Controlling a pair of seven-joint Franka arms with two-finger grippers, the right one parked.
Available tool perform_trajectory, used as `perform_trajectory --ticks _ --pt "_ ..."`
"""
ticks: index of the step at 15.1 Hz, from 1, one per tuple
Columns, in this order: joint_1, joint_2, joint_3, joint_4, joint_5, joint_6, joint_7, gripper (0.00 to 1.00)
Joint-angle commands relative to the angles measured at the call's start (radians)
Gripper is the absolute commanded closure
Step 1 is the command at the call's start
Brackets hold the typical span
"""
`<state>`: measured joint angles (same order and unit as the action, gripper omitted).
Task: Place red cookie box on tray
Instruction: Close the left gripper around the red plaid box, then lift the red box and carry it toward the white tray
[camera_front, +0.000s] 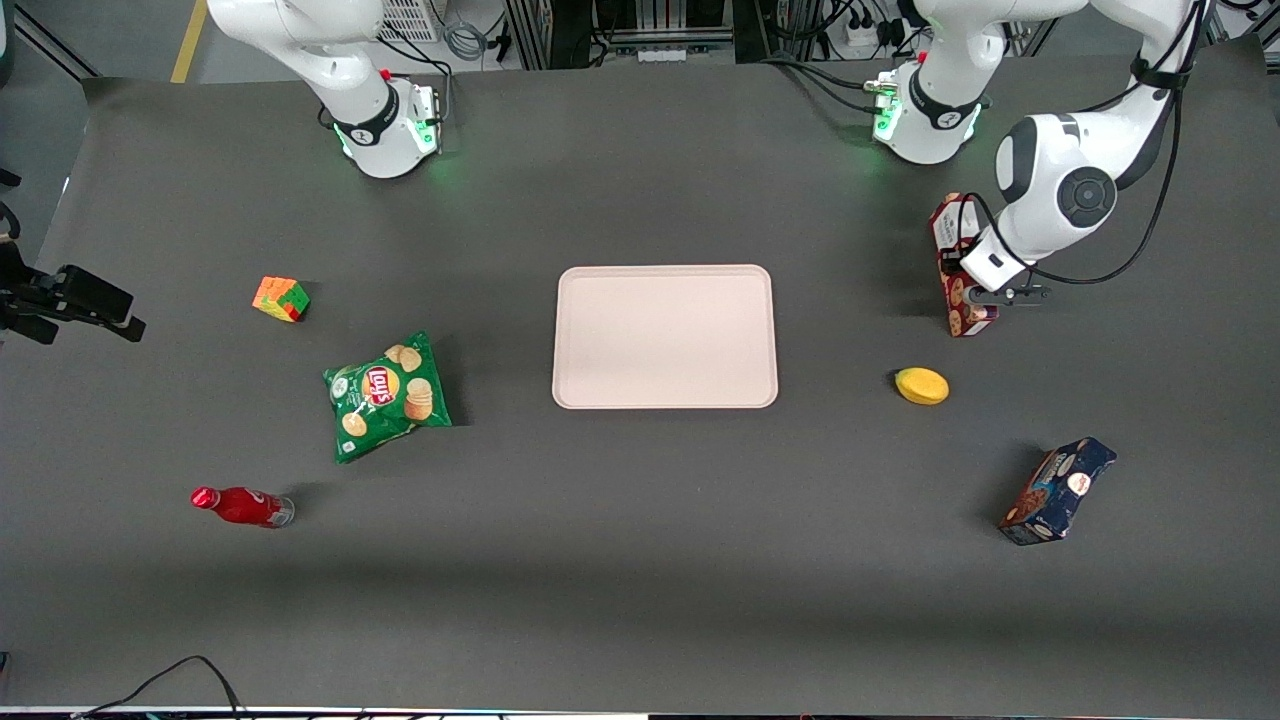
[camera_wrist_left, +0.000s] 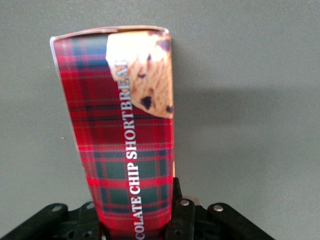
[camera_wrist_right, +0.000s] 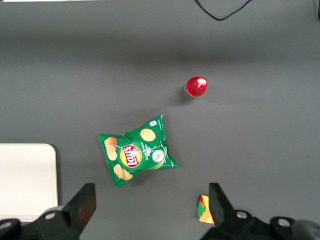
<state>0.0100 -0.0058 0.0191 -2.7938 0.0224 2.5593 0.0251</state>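
The red cookie box (camera_front: 958, 285) stood toward the working arm's end of the bench (camera_front: 640, 560), well apart from the tray (camera_front: 665, 336), which lay flat near the bench's middle. The left arm's tool (camera_front: 985, 300) was down on the box, and in the wrist view the tool (camera_wrist_left: 140, 220) was clamped on it, its black fingers (camera_wrist_left: 181, 216) pressed against the box's narrow sides. Close up, the box (camera_wrist_left: 125, 135) showed a red tartan pattern crossed with dark green bands, white lettering reading "CHIP SHORTBREAD" in part running along its length, and a picture of a chocolate-chip cookie at the end away from the tool. From the front a white panel showed at its end farthest from the camera, with small cookie pictures on its side.

A yellow lemon-like object (camera_front: 921, 386) lay nearer the front camera than the box, and a dark blue cookie box (camera_front: 1058, 491) nearer still, toward the bench's front edge.
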Motion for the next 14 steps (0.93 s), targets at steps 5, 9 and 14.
perform_trajectory --ticks 5,9,14 --pt "-0.001 -0.042 -0.013 0.206 -0.047 -0.325 0.013 0.87" --pt "-0.012 -0.051 -0.053 0.414 -0.048 -0.512 0.006 0.85" --pt "-0.03 -0.042 -0.177 0.725 -0.09 -0.717 -0.101 0.85"
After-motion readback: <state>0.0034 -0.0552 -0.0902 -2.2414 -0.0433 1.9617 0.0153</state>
